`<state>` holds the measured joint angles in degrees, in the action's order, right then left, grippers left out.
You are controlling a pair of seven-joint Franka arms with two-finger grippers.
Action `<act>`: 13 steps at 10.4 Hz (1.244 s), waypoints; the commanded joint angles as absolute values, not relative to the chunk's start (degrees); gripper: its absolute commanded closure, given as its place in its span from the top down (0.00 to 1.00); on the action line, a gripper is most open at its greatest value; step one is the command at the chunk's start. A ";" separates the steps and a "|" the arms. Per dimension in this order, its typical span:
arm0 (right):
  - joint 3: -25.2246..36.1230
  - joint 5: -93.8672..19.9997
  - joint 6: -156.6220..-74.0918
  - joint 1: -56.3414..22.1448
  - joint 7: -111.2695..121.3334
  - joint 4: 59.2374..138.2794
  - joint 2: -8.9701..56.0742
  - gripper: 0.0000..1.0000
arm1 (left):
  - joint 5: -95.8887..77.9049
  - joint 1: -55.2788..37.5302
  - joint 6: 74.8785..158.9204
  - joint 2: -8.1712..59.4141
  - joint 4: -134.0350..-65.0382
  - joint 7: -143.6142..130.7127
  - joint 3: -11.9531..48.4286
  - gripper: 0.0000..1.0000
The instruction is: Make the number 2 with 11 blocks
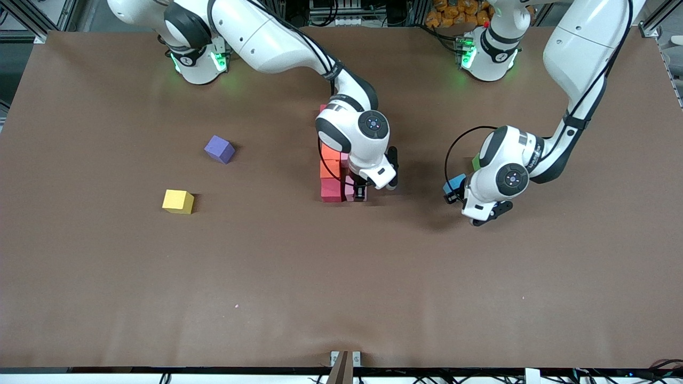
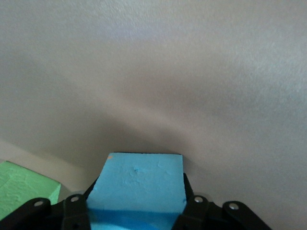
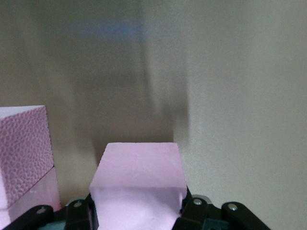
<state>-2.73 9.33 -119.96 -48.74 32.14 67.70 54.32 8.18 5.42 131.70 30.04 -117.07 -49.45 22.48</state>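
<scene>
Right hand [image 3: 138, 211] pinches a pink block [image 3: 138, 184] at the stack's [image 1: 332, 176] five o'clock corner; left hand [image 2: 136, 213] pinches a blue block [image 2: 137, 184] over the table [image 1: 341, 277].

Purple cube [image 1: 219, 149] and yellow cube [image 1: 178, 201] lie apart toward the right arm's end of the table. Right gripper [image 1: 359, 192] is down at the pink cube [image 1: 350, 190] beside the red/orange column [image 1: 331, 176]. Left gripper [image 1: 453, 196] is at a blue cube [image 1: 454, 184]; green cube [image 1: 476, 161] mostly hidden.

Loose yellow [image 1: 178, 201] and purple [image 1: 219, 149] cubes; unfinished stack [image 1: 332, 178] mid-table.
</scene>
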 commanded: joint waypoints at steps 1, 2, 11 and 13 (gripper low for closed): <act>-2.20 10.72 -118.30 -49.57 31.99 65.04 55.98 0.54 | 9.05 6.15 132.01 29.18 -116.29 -52.89 23.03 0.46; -2.20 10.81 -118.30 -49.57 31.91 65.04 55.99 0.55 | 9.05 5.98 131.75 29.27 -114.89 -56.04 23.03 0.45; 0.00 11.07 -116.46 -51.33 30.41 65.04 56.51 0.56 | 8.61 4.13 131.66 30.41 -106.09 -70.22 23.12 0.43; 0.44 11.16 -116.54 -51.42 30.41 65.04 56.86 0.57 | 8.53 4.30 131.66 30.41 -105.21 -70.75 23.12 0.43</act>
<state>-0.64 10.03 -117.43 -50.73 31.51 67.13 54.66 8.18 4.33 131.95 30.09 -106.38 -69.32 23.07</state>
